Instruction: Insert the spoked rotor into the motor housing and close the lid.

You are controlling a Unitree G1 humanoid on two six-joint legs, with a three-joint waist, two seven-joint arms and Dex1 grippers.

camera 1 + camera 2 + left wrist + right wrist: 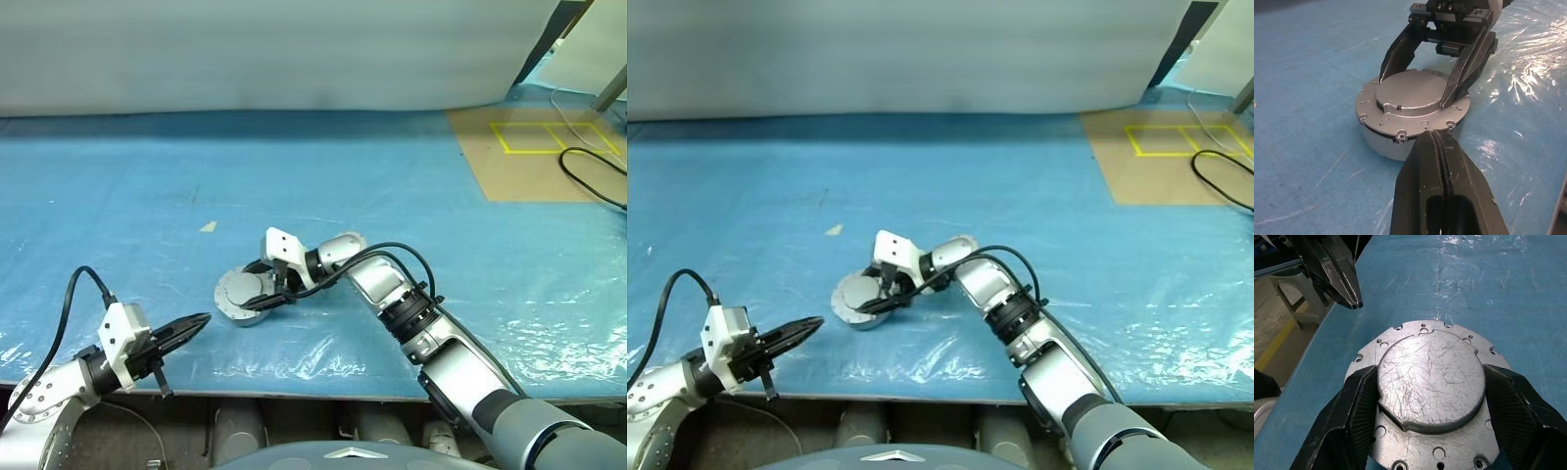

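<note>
Right wrist view: right pincer (pixel 1430 396) grips the plain grey round lid's (pixel 1431 382) raised centre; left pincer (pixel 186 328), closed, hovers near the counter's (pixel 294 377) edge.

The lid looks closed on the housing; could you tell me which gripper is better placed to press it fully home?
Probably the right gripper: its fingers straddle the lid. The shut left gripper sits apart.

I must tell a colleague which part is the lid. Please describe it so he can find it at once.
On the blue sheet, near its front edge, stands the round silvery motor housing. The lid lies closed on it, between the right claw fingers: a plain grey scratched disc with small rim holes.
</note>
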